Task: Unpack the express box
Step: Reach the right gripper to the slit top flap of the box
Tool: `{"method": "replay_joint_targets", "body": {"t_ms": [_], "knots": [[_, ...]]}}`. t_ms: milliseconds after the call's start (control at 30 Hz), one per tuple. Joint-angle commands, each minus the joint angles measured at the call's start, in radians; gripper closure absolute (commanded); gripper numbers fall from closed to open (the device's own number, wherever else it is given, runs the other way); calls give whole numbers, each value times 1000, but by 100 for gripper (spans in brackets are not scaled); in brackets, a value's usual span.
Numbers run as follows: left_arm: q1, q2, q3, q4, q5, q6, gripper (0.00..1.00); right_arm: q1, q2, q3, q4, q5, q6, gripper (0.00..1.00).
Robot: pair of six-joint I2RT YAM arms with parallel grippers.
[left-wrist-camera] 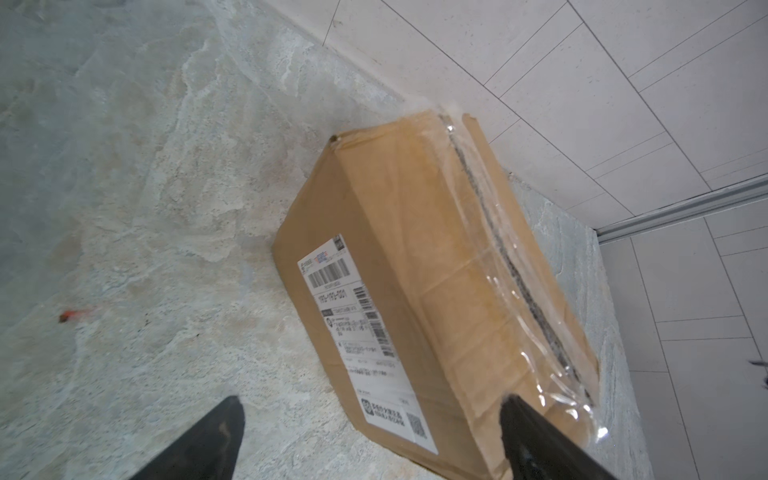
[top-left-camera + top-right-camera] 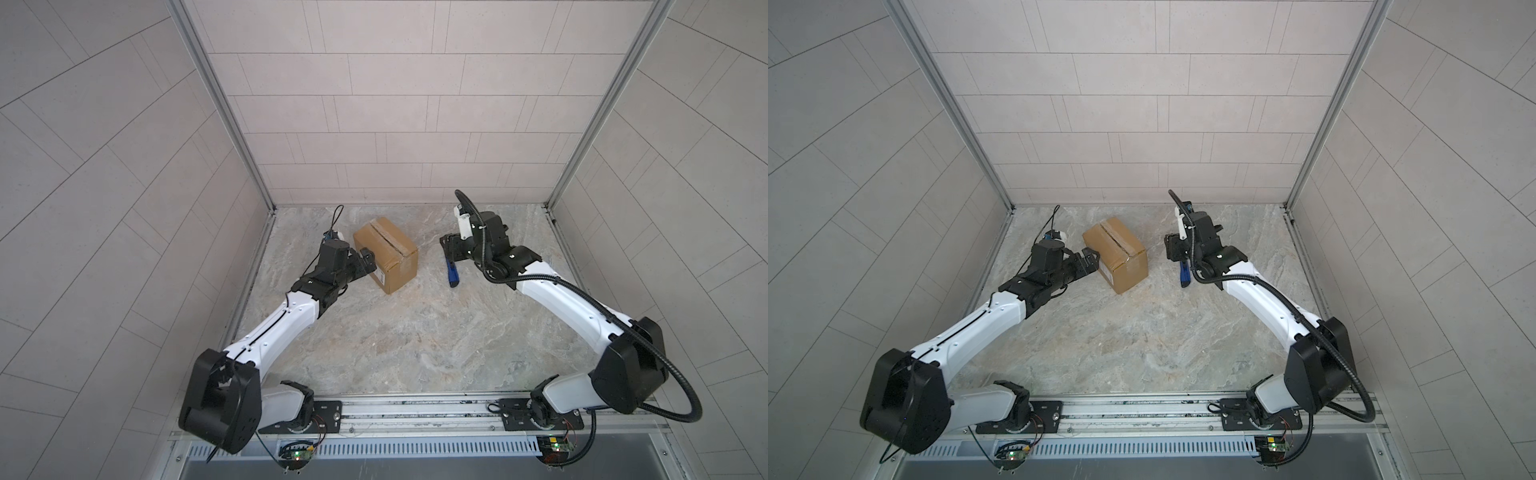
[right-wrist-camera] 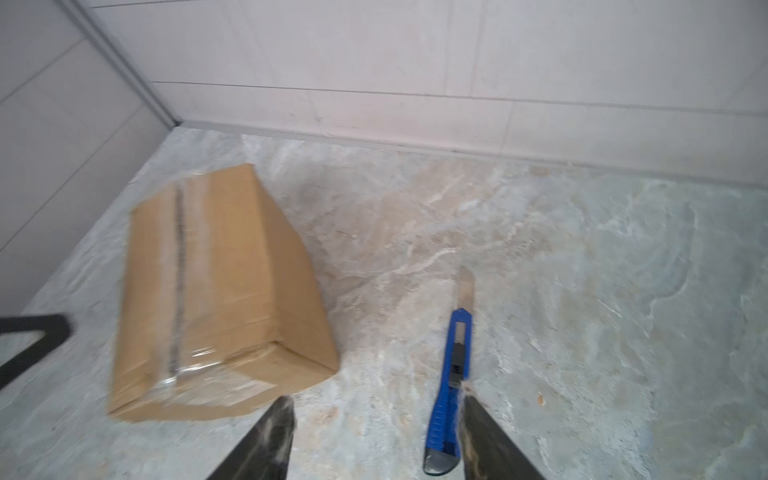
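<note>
The express box (image 2: pixel 386 249) (image 2: pixel 1115 253), a brown carton, lies on the marble table at back left. Its taped top seam (image 1: pixel 507 257) shows a dark slit, and a white label (image 1: pixel 353 324) is on the side facing my left arm. My left gripper (image 2: pixel 368 259) (image 1: pixel 371 402) is open at that labelled side, with the near box corner between its jaws. The blue utility knife (image 2: pixel 453 276) (image 3: pixel 451 382) lies on the table with its blade (image 3: pixel 465 286) out. My right gripper (image 2: pixel 449 245) (image 3: pixel 376 398) is open above the handle, which lies against one finger.
Tiled walls close the table at the back (image 2: pixel 415 166) and on both sides. A metal rail (image 2: pixel 415 409) with both arm bases runs along the front edge. A small orange speck (image 1: pixel 66 318) lies on the table.
</note>
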Motion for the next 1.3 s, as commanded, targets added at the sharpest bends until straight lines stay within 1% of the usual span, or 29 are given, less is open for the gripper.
{"method": "replay_joint_targets", "body": {"t_ms": [0,67,167,233,400,500,667,800,1000,1100,1167,1267], "knots": [[5,64,61,33,23,11,2,74,8,69,-131,110,-86,33],[5,113,86,24,20,8,3,121,42,136,-187,121,-108,32],[5,166,101,15,15,-7,4,206,116,230,-257,206,-178,32],[5,187,103,5,7,-13,4,236,172,289,-300,217,-195,32],[5,214,99,-9,-7,-15,5,275,297,387,-343,229,-219,32],[5,212,87,-3,-8,-16,5,281,360,428,-363,235,-225,33],[6,210,83,-1,-4,-12,5,286,404,439,-351,253,-238,34],[5,212,79,5,0,-13,5,289,434,439,-333,338,-255,34],[5,212,73,6,0,-13,5,296,460,432,-273,475,-282,38],[5,218,70,5,1,-12,5,296,466,434,-242,522,-294,43],[5,218,67,4,1,-10,5,296,466,438,-230,544,-294,48],[5,218,65,4,4,-9,5,295,461,444,-213,543,-306,54]]}}
